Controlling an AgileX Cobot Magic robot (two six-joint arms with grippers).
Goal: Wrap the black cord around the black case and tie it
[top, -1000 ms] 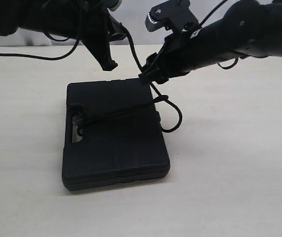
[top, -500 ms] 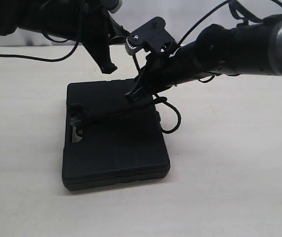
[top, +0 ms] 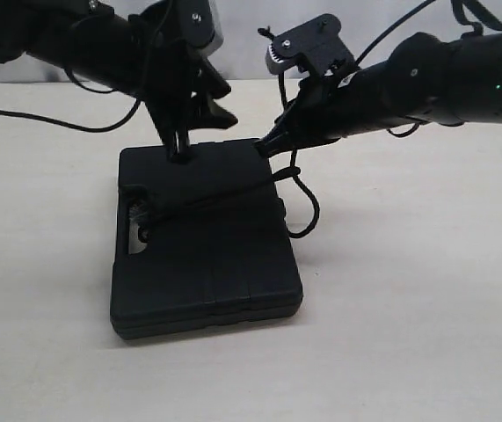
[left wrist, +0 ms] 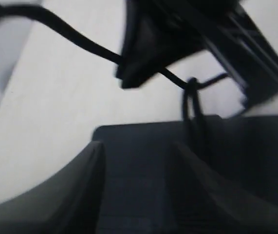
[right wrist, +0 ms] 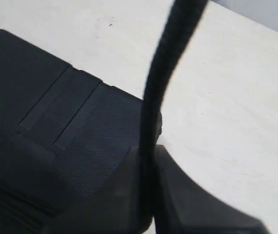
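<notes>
The black case (top: 207, 255) lies flat on the table, its handle slot to the left. The black cord (top: 220, 199) runs from the slot across the lid to the case's right edge, where it hangs in a loop (top: 308, 211). My right gripper (top: 265, 146) hovers over the case's far right corner, shut on the cord. In the right wrist view the cord (right wrist: 164, 73) passes straight between the closed fingers of that gripper (right wrist: 146, 163), above the case (right wrist: 56, 112). My left gripper (top: 200, 136) is open high above the case's far edge. Its wrist view shows that gripper (left wrist: 136, 146) with the case (left wrist: 139, 170) between its spread fingers.
The pale tabletop (top: 409, 290) surrounds the case on all sides. Thicker black robot cables (top: 57, 101) trail over the table at the back left. Both arms crowd the space above the case's far edge.
My left gripper has dropped a little with its fingers spread. My right gripper swung left over the lid, then back to the far right corner.
</notes>
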